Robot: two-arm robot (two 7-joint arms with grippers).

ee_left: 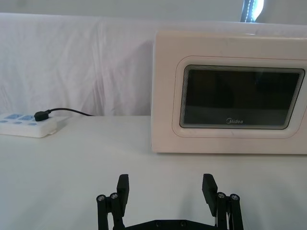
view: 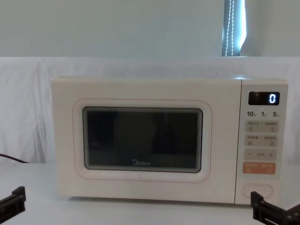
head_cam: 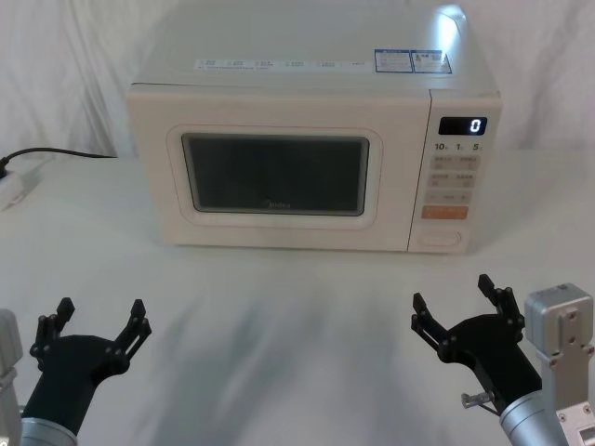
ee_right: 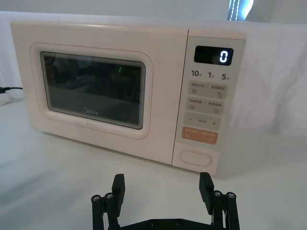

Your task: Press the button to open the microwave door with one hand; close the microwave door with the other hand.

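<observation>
The cream microwave [head_cam: 316, 84] stands at the back of the white table, its door [head_cam: 274, 175] shut flush. The wide cream button [head_cam: 439, 239] sits at the bottom of the control panel, under the orange key; it also faces me as the button [ee_right: 196, 157] and the button [view: 257, 190]. My left gripper [head_cam: 100, 321] hovers open near the table's front left, well short of the door [ee_left: 240, 98]. My right gripper [head_cam: 456, 299] is open at the front right, short of the button, with nothing between its fingers.
A white power strip [head_cam: 17, 181] with a black cable lies at the far left of the table; it is the power strip [ee_left: 26, 124] in the left wrist view. White cloth hangs behind the microwave. Bare table lies between the grippers and the oven.
</observation>
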